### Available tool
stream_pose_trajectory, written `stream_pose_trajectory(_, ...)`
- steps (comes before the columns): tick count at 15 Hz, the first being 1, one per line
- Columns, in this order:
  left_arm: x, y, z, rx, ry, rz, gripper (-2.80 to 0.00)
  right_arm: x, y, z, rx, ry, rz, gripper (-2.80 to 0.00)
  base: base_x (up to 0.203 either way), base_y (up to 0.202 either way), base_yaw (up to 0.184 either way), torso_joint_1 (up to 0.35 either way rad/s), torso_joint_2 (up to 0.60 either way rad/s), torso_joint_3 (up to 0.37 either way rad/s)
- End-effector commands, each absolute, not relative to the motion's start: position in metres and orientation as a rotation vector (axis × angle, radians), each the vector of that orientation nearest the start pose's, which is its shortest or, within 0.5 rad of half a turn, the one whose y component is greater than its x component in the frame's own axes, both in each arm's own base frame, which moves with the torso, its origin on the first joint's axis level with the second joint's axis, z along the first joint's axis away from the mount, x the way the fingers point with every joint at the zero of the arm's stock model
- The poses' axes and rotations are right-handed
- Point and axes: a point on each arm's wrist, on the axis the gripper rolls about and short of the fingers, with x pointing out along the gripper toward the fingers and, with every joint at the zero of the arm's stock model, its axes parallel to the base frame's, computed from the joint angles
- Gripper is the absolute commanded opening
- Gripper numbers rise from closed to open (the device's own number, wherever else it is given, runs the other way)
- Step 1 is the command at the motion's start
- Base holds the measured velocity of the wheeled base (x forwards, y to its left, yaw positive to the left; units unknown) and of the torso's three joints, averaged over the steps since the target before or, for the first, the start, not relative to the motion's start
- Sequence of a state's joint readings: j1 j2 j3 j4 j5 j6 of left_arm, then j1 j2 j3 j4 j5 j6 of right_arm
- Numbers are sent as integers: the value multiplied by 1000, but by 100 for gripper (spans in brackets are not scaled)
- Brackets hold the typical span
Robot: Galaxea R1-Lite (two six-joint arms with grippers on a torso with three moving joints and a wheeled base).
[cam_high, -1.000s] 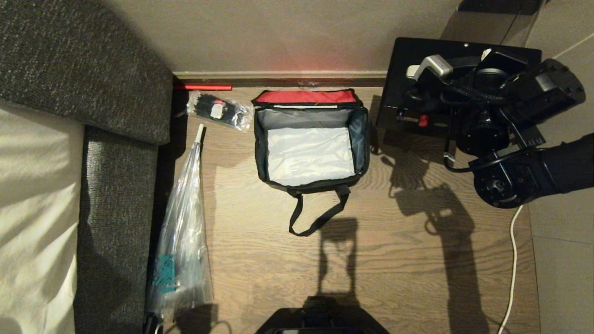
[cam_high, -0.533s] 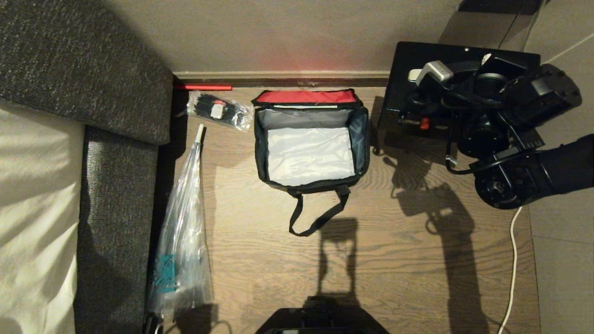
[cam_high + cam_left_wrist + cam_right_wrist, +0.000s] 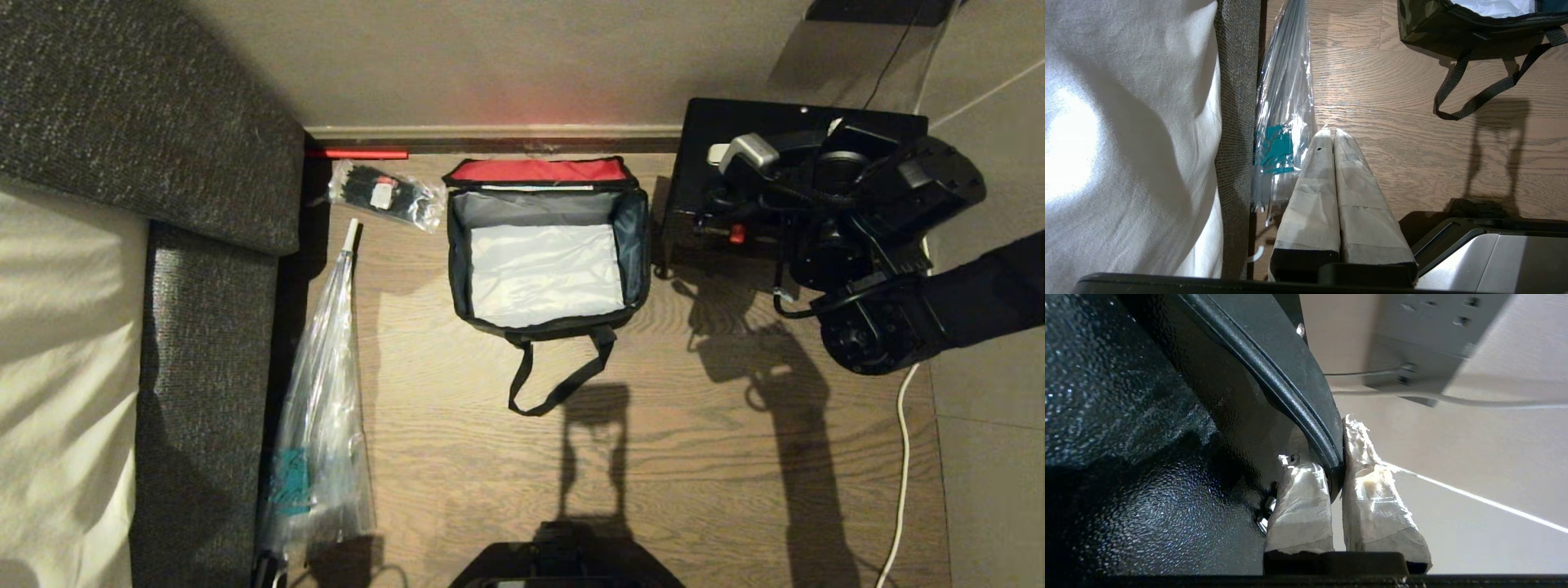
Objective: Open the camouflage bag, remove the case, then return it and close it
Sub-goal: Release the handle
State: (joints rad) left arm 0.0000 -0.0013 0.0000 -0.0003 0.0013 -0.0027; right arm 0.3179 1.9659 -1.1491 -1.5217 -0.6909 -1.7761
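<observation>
While the right hand (image 3: pixel 1333 473) pinches the handle of the flat black speckled case (image 3: pixel 735 155) at three o'clock of the open camouflage fabric bag (image 3: pixel 547 253), that thin grip could slip mid-swing.

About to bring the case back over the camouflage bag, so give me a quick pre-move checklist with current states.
1. Grip: right gripper pinches the handle of the case: ok.
2. camouflage bag open, red-lined lid folded back: ok.
3. Bag interior bare, only pale lining showing: ok.
4. Case is right of the bag, not above it: not ok yet.
5. strap handle lies on the floor in front, outside the opening: ok.
6. left gripper shut, parked low near the clear plastic umbrella: ok.
</observation>
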Motion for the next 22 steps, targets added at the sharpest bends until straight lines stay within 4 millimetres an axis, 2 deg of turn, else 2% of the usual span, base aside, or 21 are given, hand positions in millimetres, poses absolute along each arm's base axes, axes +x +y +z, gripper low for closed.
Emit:
stream_pose_trajectory(1,-23,0,75,-3,0,2,-280,359,101,253,-1371,-98,-757,-280,0,0,0,0,0,0)
stream_pose_trajectory(13,-23,0,75,-3,0,2,-280,400,89,196,-1400,8,-711,-280,0,0,0,0,0,0)
stream_pose_trajectory(17,-23,0,75,-3,0,2,-280,409,80,180,-1416,50,-706,-280,0,0,0,0,0,0)
stream_pose_trajectory(22,-23,0,75,-3,0,2,-280,419,80,157,-1423,85,-674,-280,0,0,0,0,0,0)
